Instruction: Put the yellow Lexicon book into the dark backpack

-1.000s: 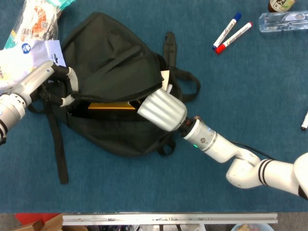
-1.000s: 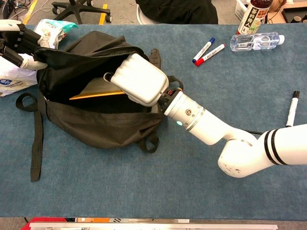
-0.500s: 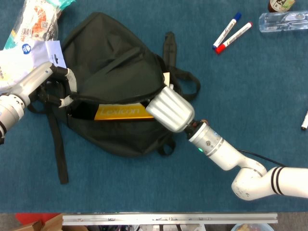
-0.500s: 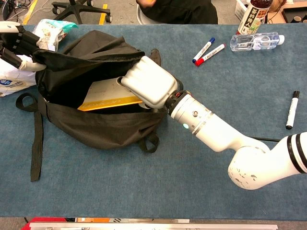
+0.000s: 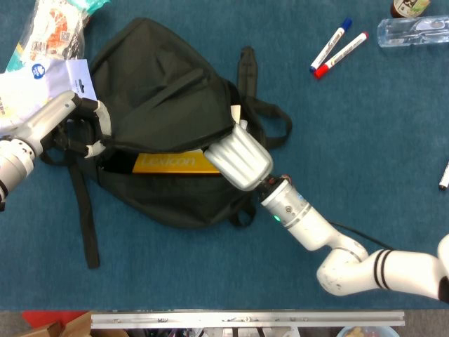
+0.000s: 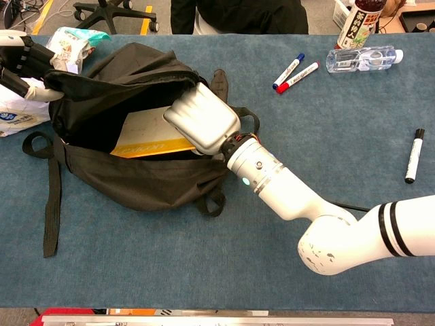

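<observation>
The dark backpack (image 5: 168, 98) lies on the blue table with its mouth facing me. My left hand (image 5: 85, 126) grips the left rim of the opening and holds it up, as the chest view shows with the same left hand (image 6: 24, 62). The yellow Lexicon book (image 5: 174, 163) lies flat and partly inside the mouth, its cover lettering showing. My right hand (image 5: 237, 157) holds the book's right end, with its fingers hidden under its back. In the chest view the book (image 6: 151, 144) slants into the backpack (image 6: 122, 88) beneath the right hand (image 6: 201, 122).
Plastic bags (image 5: 38, 49) lie at the far left by my left hand. A blue and a red marker (image 5: 338, 46) and a clear bottle (image 5: 414, 29) sit at the back right. A black marker (image 6: 410, 156) lies at the right edge. Backpack straps (image 5: 85, 210) trail toward me.
Over the last second the book's cover came into view as my right hand drew back to the right. The hand has now moved left again, and the book's cover still shows.
</observation>
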